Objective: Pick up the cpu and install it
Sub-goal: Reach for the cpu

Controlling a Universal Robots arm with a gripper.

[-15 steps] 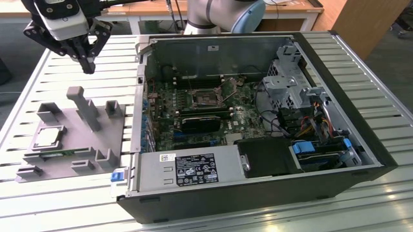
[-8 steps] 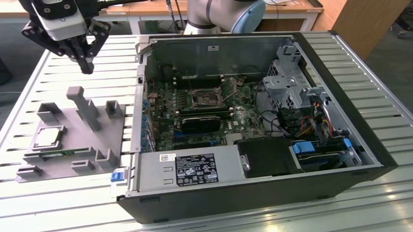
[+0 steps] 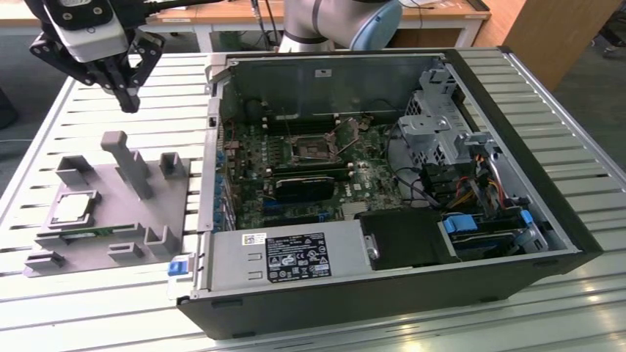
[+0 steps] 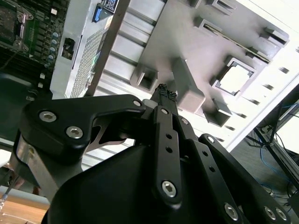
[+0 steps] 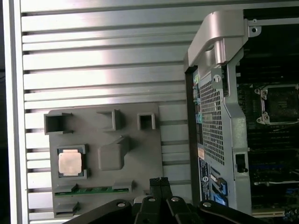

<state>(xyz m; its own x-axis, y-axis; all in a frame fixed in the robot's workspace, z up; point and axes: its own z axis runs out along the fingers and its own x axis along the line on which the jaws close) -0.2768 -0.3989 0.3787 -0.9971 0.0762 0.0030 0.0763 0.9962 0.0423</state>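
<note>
1. Exterior view: the work stands at the pick-up step, which has not yet begun. The cpu (image 3: 73,209) lies flat, shiny side up, in a square pocket of the grey tray (image 3: 113,202), untouched.
2. The gripper (image 3: 127,104) hangs well above the tray, clear of everything on it. Its fingers are drawn together to a narrow point with nothing between them (both wrist views show the tips meeting).
3. The arm points the gripper straight down. In the first wrist view the camera looks down past the gripper (image 5: 161,181) onto the tray (image 5: 140,154), with the cpu (image 5: 70,163) off to one side of the fingertips rather than under them.
4. As I judge it, taking the cpu calls for spreading the fingers, lining them up over its pocket and coming down level, since the pocket walls sit close around it.
5. A green memory stick (image 3: 93,233) lies in a slot of the tray just beside the cpu, and a tall post (image 3: 127,165) rises from the tray nearby; both want avoiding.
6. The open computer case (image 3: 293,315) stands just beside the tray, and the empty socket (image 3: 315,150) inside it lies well apart from the tray.
</note>
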